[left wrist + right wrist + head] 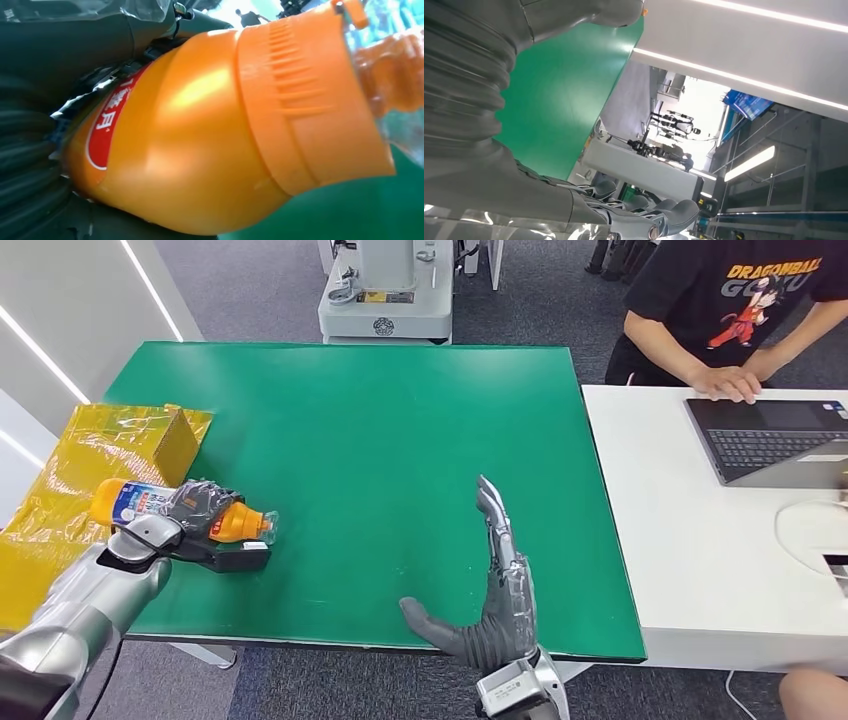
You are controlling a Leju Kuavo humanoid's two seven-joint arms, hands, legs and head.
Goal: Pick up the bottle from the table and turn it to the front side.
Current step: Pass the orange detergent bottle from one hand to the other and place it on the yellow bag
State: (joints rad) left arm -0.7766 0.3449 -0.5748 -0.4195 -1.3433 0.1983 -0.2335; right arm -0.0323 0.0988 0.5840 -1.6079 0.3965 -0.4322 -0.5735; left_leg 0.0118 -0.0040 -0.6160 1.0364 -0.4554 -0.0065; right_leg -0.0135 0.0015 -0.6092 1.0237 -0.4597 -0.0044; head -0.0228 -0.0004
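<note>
Orange bottle lies on its side at about nine o'clock on the green desk (pixel 380 420), near the left edge and just beside a yellow box (pixel 170 435) on yellow wrapping. The left hand (pixel 190 515) is wrapped over its middle, fingers (pixel 205 502) closed around the body; in the left wrist view the orange shoulder and cap (pixel 310 100) sit right against the palm. The grasp looks made, but I cannot tell whether the bottle has left the desk surface, so the pickup is at best half done. The label's blue-white part faces upward in the head view; turning the front side forward appears not yet done. The right hand (pixel 495 600) stands at about five o'clock, palm edge-on, fingers straight and spread, holding nothing. A person (pixel 740 310) sits at two o'clock by a laptop (pixel 770 435).
</note>
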